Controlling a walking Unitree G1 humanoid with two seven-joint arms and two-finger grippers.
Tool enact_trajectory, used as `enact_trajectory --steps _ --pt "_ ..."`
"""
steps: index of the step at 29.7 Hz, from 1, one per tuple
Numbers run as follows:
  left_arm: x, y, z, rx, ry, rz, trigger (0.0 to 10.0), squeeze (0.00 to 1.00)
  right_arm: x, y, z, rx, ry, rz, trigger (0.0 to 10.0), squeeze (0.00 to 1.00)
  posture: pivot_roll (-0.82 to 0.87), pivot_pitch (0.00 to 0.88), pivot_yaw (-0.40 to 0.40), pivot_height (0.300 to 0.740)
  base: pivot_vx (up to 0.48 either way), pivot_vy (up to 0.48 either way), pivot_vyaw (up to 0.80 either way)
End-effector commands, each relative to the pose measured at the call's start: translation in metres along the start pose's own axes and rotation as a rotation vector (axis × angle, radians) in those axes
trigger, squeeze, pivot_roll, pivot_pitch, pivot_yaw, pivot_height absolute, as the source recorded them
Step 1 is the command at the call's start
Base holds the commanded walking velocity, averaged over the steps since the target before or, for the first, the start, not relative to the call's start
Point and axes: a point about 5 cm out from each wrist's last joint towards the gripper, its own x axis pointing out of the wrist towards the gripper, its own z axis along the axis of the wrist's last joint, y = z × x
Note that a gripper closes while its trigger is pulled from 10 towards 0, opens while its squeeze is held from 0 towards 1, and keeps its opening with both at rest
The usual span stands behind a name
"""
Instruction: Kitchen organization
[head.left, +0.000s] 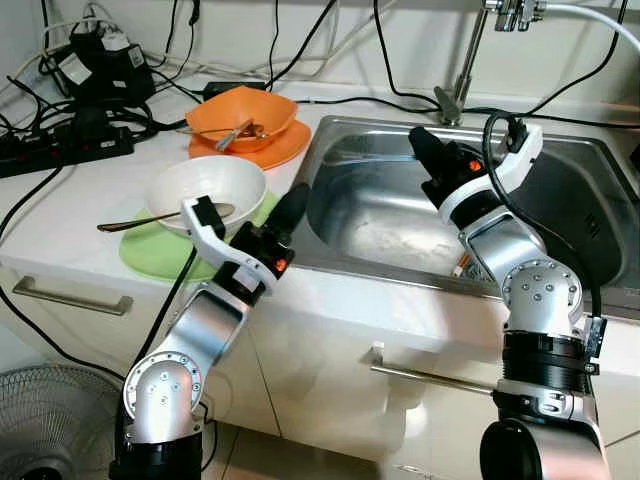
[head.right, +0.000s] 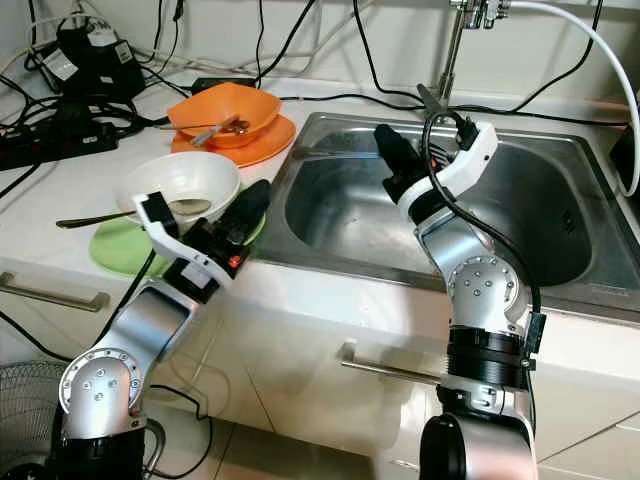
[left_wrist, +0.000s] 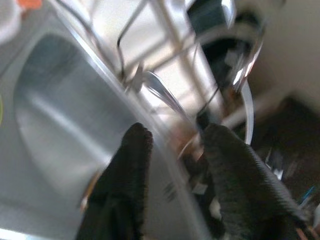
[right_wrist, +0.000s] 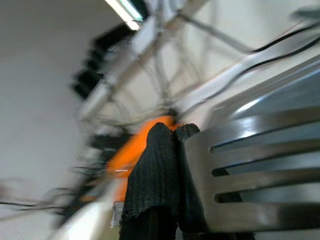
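White bowl (head.left: 207, 190) with a spoon (head.left: 150, 219) sat on a green plate (head.left: 160, 252) at the counter's front edge, just beside the sink (head.left: 590, 215) rim; orange bowl (head.left: 240, 118) on an orange plate (head.left: 262, 152) near the counter's back edge, also by the sink. Probably staged for washing. Left gripper (head.left: 292, 208) hovered over the sink's front-left corner, fingers parted, empty. Right gripper (head.left: 428, 152) hung over the basin, fingers pressed together, holding a metal utensil. Dishes not yet touched.
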Motion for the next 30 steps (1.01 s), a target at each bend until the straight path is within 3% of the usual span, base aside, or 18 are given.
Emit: enact_trajectory --steps 1,3,6,10,11,13,15,26,28,29,30 --pt "-0.002 0.0 -0.005 0.101 0.049 0.016 10.0 1.0 0.006 -0.001 0.003 -0.155 -0.002 -0.039 0.0 0.0 -0.07 0.008 0.052 0.74 0.0 0.0 0.0" --pt "-0.002 0.001 -0.006 0.128 0.067 0.023 10.0 1.0 0.007 -0.003 0.002 -0.196 0.007 -0.054 0.0 0.0 -0.07 0.008 0.052 0.74 0.0 0.0 0.0" --pt "-0.003 0.005 -0.011 0.244 0.128 0.041 10.0 1.0 0.009 -0.012 -0.002 -0.434 0.04 -0.083 0.0 0.0 -0.07 0.008 0.054 0.74 0.0 0.0 0.0" --pt "-0.004 0.008 -0.015 0.319 0.159 0.058 10.0 1.0 0.01 -0.024 -0.007 -0.733 0.08 -0.11 0.0 0.0 -0.06 0.009 0.051 0.74 0.0 0.0 0.0" --pt "-0.004 0.008 -0.015 0.319 0.159 0.058 10.0 1.0 0.01 -0.024 -0.007 -0.733 0.08 -0.11 0.0 0.0 -0.06 0.009 0.051 0.74 0.0 0.0 0.0" --pt "-0.005 0.011 -0.016 0.364 0.169 0.07 10.0 1.0 0.009 -0.036 -0.016 -0.871 0.135 -0.121 0.0 0.0 -0.06 0.01 0.049 0.74 0.0 0.0 0.0" --pt "-0.006 0.011 -0.017 0.374 0.171 0.072 10.0 1.0 0.007 -0.044 -0.022 -0.948 0.179 -0.124 0.0 0.0 -0.06 0.01 0.049 0.74 0.0 0.0 0.0" --pt "-0.009 0.015 -0.022 0.448 0.21 0.084 10.0 1.0 -0.003 -0.081 -0.043 -1.081 0.35 -0.202 0.0 0.0 -0.05 0.013 0.048 0.74 0.0 0.0 0.0" --pt "-0.009 0.015 -0.023 0.458 0.216 0.085 10.0 1.0 -0.005 -0.085 -0.047 -1.072 0.379 -0.208 0.0 0.0 -0.05 0.013 0.046 0.74 0.0 0.0 0.0" --pt "-0.01 0.015 -0.023 0.468 0.223 0.087 10.0 1.0 -0.005 -0.086 -0.048 -1.072 0.392 -0.21 0.5 0.0 -0.05 0.014 0.044 0.74 0.0 0.0 0.0" --pt "-0.01 0.015 -0.023 0.474 0.227 0.088 10.0 1.0 -0.005 -0.087 -0.049 -1.074 0.4 -0.212 2.2 0.0 -0.05 0.014 0.044 0.74 0.0 0.0 0.0"
